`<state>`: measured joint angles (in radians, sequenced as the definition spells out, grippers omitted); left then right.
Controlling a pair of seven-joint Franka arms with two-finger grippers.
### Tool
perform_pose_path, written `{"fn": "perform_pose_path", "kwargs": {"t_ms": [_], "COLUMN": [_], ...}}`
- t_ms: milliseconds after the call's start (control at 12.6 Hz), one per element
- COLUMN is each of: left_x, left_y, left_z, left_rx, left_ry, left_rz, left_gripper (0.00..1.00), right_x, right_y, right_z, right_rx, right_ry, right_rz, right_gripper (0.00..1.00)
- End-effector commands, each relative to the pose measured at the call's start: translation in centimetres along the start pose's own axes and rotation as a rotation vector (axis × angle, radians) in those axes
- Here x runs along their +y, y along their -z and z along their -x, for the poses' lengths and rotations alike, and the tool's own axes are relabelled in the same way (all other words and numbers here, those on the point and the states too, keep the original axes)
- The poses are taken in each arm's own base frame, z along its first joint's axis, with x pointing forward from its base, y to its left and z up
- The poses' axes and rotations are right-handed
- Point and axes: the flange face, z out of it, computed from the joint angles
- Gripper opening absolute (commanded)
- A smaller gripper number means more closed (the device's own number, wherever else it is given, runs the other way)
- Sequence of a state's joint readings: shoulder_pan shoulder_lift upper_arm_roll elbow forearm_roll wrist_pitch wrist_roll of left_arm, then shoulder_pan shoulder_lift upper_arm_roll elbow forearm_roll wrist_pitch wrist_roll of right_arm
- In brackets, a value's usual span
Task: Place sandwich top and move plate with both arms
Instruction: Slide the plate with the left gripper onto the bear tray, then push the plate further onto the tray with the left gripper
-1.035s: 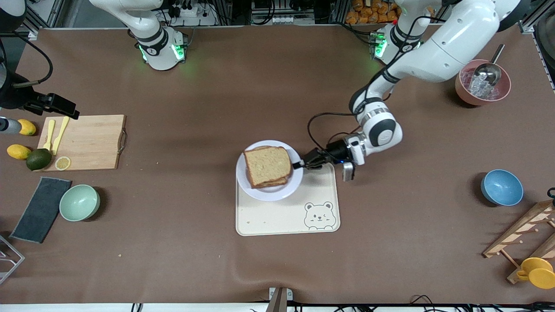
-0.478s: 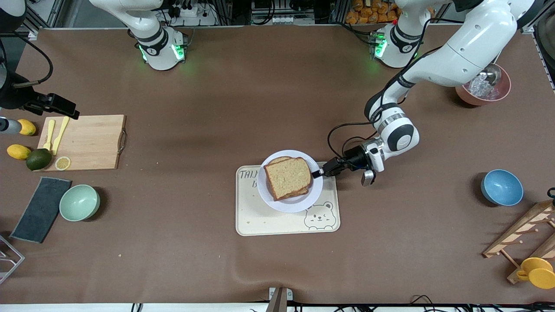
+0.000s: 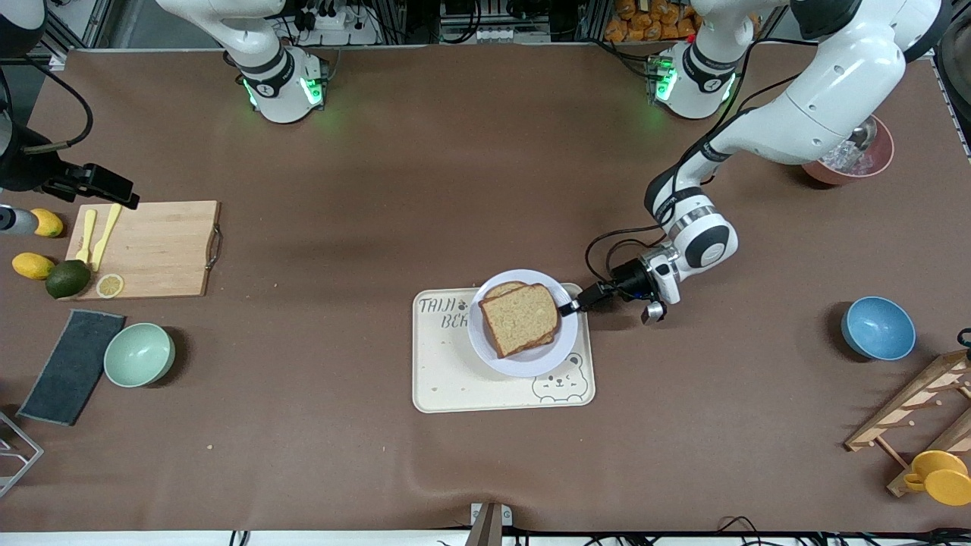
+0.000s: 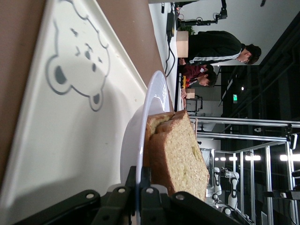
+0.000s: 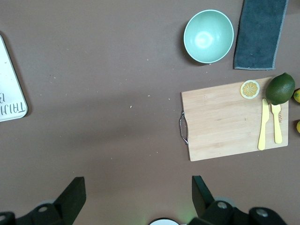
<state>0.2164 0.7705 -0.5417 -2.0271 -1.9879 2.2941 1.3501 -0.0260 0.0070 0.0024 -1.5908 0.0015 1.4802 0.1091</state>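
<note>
Because the left gripper (image 3: 567,308) pinches only the rim of the plate (image 3: 565,341) over the bear tray (image 3: 447,383), a tilt could slide the sandwich top (image 3: 522,317) off, while the right gripper (image 5: 138,199) waits wide open and empty.

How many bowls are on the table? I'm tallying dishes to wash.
3: a green bowl beside the grey cloth, a blue bowl near the wooden rack, and a pink bowl partly hidden under the left arm.

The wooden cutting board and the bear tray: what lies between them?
Only bare brown tabletop between cutting board and tray, seen in the front view.
</note>
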Motion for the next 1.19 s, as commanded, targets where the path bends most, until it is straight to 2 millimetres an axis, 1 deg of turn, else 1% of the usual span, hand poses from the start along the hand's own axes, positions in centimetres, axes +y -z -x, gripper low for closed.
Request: {"fn": "perform_pose_path", "kwargs": {"t_ms": [0, 80, 239, 398, 637, 796, 876, 956, 1035, 1115], "left_x": [-0.9, -1.3, -2.6, -3.5, -3.9, -4.3, -4.3, -4.5, -4.6, -4.7], "left_y": [0.0, -0.1, 0.6, 0.7, 0.6, 1.0, 0.8, 1.0, 1.2, 1.5], "left_z": [-0.1, -0.1, -0.5, -0.6, -0.9, -1.2, -0.9, -1.1, -1.2, -1.5], "left_rx": [-0.007, -0.007, -0.005, -0.008, -0.027, -0.022, -0.028, -0.025, -0.022, -0.016], "left_ry": [0.028, 0.035, 0.033, 0.029, 0.013, 0.013, 0.012, 0.011, 0.011, 0.009], "left_rz": [0.014, 0.015, -0.010, -0.021, -0.029, -0.041, -0.042, -0.047, -0.050, -0.056], "left_gripper": [0.00, 0.00, 0.00, 0.00, 0.00, 0.00, 0.00, 0.00, 0.07, 0.07], "right_x": [-0.3, -0.2, -0.2, -0.3, -0.3, -0.3, -0.2, -0.2, -0.2, -0.2], "right_y": [0.2, 0.1, 0.0, -0.1, -0.1, 0.0, 0.0, -0.1, 0.1, -0.1], "right_z": [0.0, 0.0, 0.0, -0.1, -0.1, -0.1, -0.1, -0.1, -0.1, -0.1], "right_rx": [-0.002, -0.003, -0.005, -0.006, -0.006, -0.005, -0.005, -0.006, -0.003, -0.006], "right_ry": [-0.004, -0.005, -0.004, -0.004, -0.004, -0.002, -0.004, -0.004, -0.004, -0.004], "right_rz": [0.015, 0.015, 0.015, 0.015, 0.015, 0.015, 0.015, 0.015, 0.015, 0.015], "right_gripper": [1.00, 1.00, 1.00, 1.00, 1.00, 1.00, 1.00, 1.00, 1.00, 1.00]}}
